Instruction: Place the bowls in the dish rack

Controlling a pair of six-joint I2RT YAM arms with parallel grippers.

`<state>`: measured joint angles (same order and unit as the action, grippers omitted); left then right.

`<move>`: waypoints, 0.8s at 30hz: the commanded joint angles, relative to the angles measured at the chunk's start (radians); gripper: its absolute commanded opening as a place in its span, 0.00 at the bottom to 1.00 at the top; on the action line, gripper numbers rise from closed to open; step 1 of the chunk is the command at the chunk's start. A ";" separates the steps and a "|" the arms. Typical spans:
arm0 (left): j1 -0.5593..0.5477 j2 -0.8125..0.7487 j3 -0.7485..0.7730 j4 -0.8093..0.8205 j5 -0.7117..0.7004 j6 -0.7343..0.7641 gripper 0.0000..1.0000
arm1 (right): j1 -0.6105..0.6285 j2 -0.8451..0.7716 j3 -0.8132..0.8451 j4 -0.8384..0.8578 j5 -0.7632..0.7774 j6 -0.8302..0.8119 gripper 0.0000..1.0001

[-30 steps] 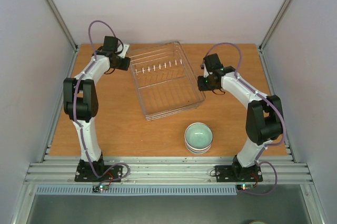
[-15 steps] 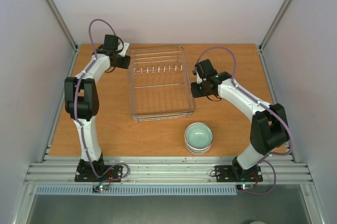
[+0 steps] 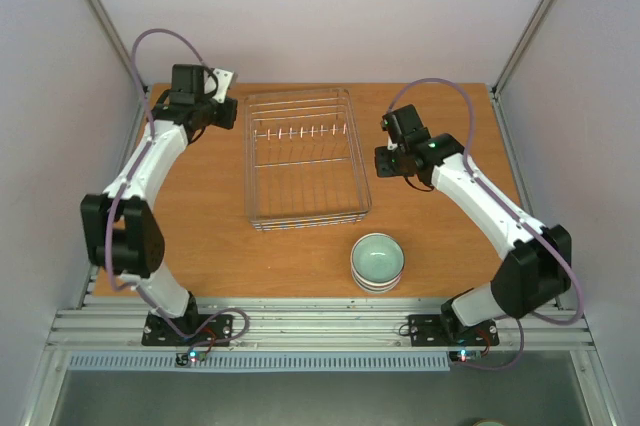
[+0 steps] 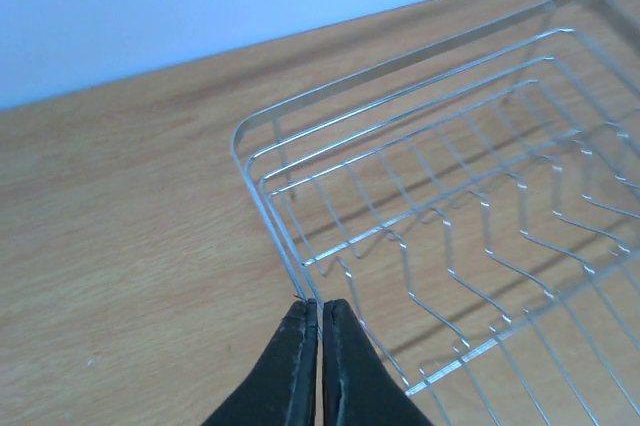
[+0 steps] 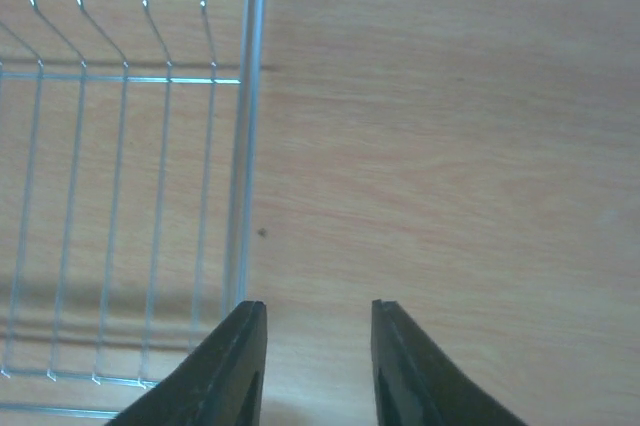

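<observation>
Fingers (image 5: 235, 366) of the right gripper (image 5: 315, 311) have just parted and hold nothing, just beside the right rim of the rack (image 5: 245, 146). The left gripper (image 4: 318, 304) stays pressed shut at the rack's far left corner; whether it pinches the wire there is hard to tell. The rack has swung from crooked to square on the table (image 3: 200, 226). The bowls (image 3: 377, 260) sit stacked near its front right corner, none loaded yet, so lifting them likely comes next.

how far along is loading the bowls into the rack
Barely started. Done: nothing; the dish rack is empty. In hand: nothing; the left fingers are shut by its rim, the right fingers open beside it. Left: the whole stack of bowls waits on the table.
</observation>
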<state>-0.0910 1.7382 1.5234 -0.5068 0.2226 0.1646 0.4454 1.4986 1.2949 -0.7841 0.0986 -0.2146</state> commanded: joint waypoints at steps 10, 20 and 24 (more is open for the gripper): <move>0.000 -0.388 -0.284 -0.046 0.302 0.074 0.49 | 0.115 -0.284 -0.036 -0.365 0.099 0.175 0.54; 0.004 -0.396 -0.323 -0.081 0.474 0.052 0.64 | 0.208 -0.409 -0.205 -0.489 0.010 0.381 0.42; 0.004 -0.388 -0.322 -0.069 0.463 0.033 0.64 | 0.291 -0.408 -0.234 -0.479 0.001 0.431 0.38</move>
<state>-0.0910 1.3449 1.2064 -0.5980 0.6552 0.2173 0.6674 1.0977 1.0760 -1.2407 0.1242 0.1211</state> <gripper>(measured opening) 0.638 0.390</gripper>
